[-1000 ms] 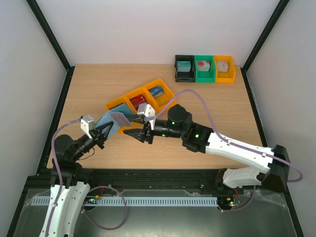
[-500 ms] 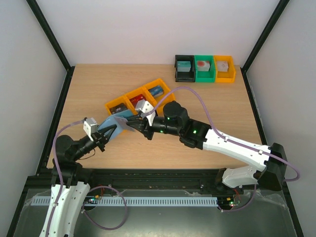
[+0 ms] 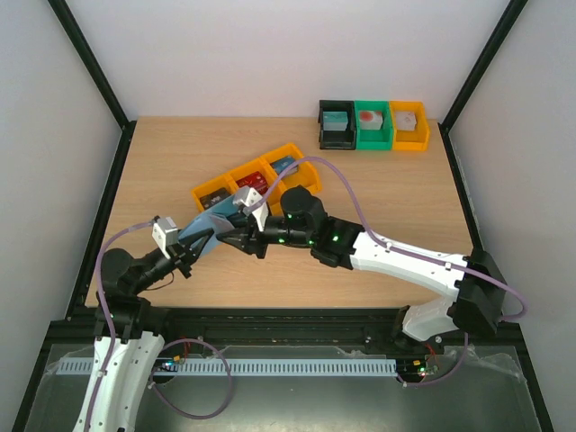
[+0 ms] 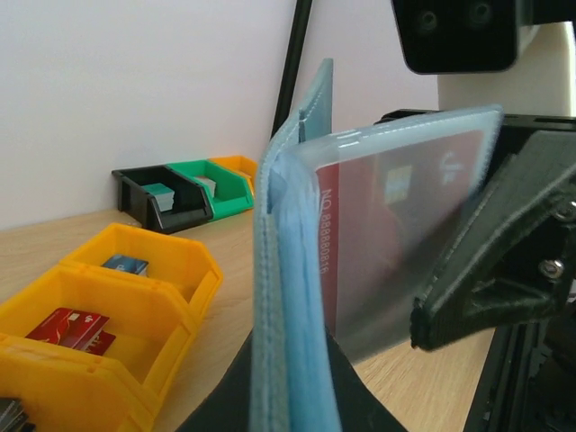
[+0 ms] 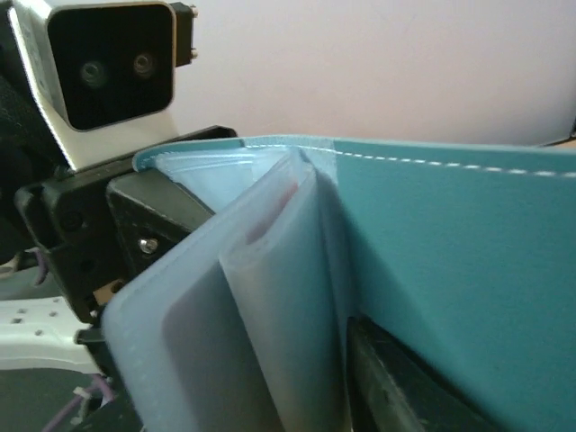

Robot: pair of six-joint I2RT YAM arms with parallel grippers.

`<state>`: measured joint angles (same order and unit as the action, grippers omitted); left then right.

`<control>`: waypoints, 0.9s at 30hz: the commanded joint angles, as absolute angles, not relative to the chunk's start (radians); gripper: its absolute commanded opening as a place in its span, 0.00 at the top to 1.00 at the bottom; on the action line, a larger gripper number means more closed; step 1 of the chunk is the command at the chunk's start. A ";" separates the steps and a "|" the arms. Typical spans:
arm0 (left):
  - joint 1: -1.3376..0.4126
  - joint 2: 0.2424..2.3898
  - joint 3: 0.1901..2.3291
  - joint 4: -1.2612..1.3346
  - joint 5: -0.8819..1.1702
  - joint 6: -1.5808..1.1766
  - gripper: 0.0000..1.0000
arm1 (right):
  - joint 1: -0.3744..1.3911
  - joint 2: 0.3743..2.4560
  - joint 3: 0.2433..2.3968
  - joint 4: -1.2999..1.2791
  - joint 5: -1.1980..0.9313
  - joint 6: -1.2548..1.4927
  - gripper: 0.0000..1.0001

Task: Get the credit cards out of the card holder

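Note:
My left gripper is shut on the spine of the light blue card holder, holding it upright above the table. A red credit card shows inside a clear sleeve of the holder. My right gripper reaches into the holder from the right with its jaws apart. The fanned sleeves lie loosely between them. One of its fingers sits between the sleeves and the teal cover; the other finger stands outside the front sleeve. Another red card and a blue card lie in the yellow bins.
A row of three yellow bins lies just behind the holder. Black, green and yellow bins with small items stand at the back right. Black frame posts rise along both sides of the table.
My right gripper has moved left from beside the holder until its jaws are in among the sleeves. The left gripper has kept its hold and shifted slightly.

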<state>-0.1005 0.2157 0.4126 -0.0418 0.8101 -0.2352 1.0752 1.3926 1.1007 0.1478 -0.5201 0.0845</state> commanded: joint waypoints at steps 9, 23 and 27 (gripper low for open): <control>-0.098 0.211 0.366 0.068 0.794 -0.319 0.98 | 1.131 1.395 1.128 0.194 -0.570 0.071 0.30; -0.097 0.230 0.366 0.139 0.832 -0.396 0.98 | 1.131 1.443 1.150 0.188 -0.258 0.054 0.24; -0.098 0.225 0.357 0.165 0.865 -0.416 0.98 | 1.131 1.453 1.146 0.212 -0.212 0.060 0.28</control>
<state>-0.0994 0.2306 0.3714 0.0765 0.8089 -0.3851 1.1263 1.4353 1.1305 0.1844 -0.2687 0.0677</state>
